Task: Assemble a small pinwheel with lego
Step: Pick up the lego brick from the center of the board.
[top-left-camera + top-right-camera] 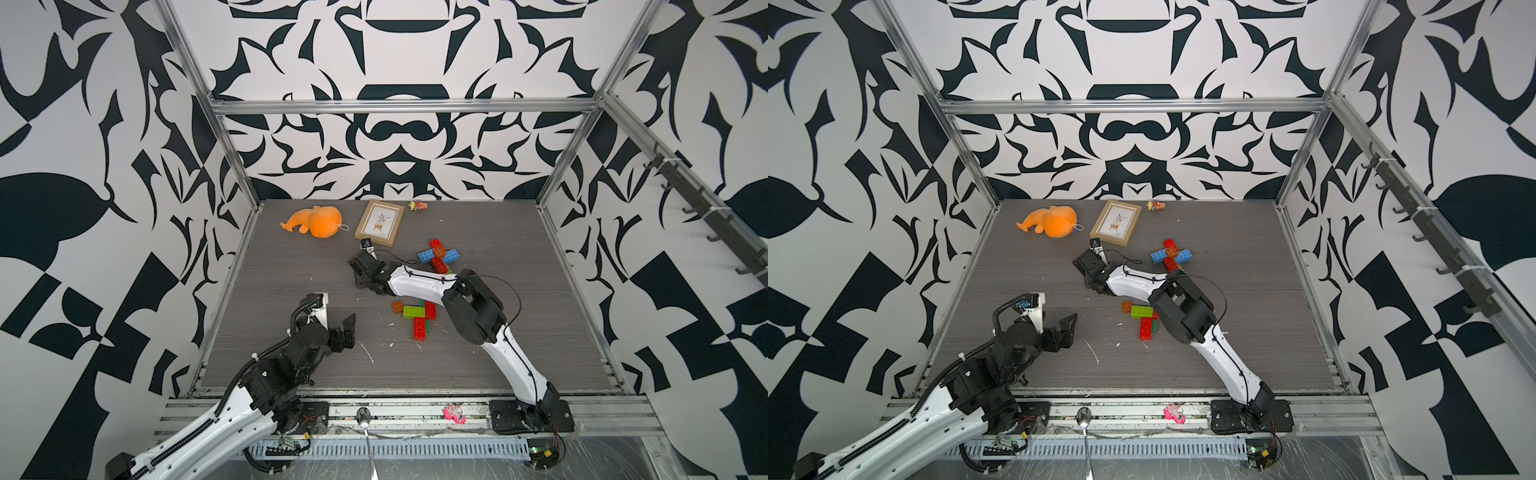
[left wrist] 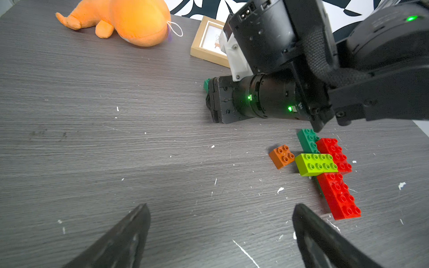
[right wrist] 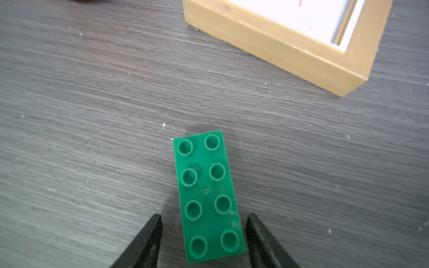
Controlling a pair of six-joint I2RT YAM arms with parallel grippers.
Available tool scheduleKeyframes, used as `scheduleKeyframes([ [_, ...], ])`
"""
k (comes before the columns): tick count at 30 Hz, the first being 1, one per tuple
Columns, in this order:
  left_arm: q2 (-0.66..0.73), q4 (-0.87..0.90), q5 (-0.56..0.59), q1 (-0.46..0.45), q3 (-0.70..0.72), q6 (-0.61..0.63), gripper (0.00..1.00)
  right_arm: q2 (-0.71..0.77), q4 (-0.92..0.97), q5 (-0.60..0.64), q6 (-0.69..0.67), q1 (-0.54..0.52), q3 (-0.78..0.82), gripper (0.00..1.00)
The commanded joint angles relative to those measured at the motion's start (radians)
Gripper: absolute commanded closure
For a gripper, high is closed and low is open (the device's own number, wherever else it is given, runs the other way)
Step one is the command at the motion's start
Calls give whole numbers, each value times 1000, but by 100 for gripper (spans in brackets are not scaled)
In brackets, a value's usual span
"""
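Observation:
A dark green 2x4 lego brick lies studs-up on the table between the fingers of my right gripper. The jaws stand narrowed; one finger is at the brick's side and a strip of table shows at the other. In a top view this gripper sits low near the picture frame. Mid-table lie an orange-brown square brick, a lime brick, two red bricks and another dark green one, overlapping. My left gripper hovers open and empty, left of them.
A joined cross of blue and red bricks lies just beyond the right forearm. At the back lie an orange plush toy, a wooden picture frame and a small figurine. Metal frame posts edge the table.

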State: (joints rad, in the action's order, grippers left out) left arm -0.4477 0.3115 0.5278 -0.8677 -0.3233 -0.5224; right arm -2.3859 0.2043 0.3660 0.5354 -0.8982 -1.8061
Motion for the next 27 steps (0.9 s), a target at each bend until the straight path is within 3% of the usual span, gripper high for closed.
scheduleKeyframes([
  [1, 2, -18, -7, 6, -17, 5, 0, 32, -14, -58, -14, -4, 68, 41],
  [17, -5, -25, -11, 5, -17, 7, 0, 39, -136, -36, 12, 2, 149, 53],
  [21, -2, -27, -12, 6, -14, 10, 0, 71, -194, -37, 3, 1, 193, 70],
  [27, -5, -29, -13, 7, -15, 13, 0, 169, -218, -74, -62, 2, 231, 72],
])
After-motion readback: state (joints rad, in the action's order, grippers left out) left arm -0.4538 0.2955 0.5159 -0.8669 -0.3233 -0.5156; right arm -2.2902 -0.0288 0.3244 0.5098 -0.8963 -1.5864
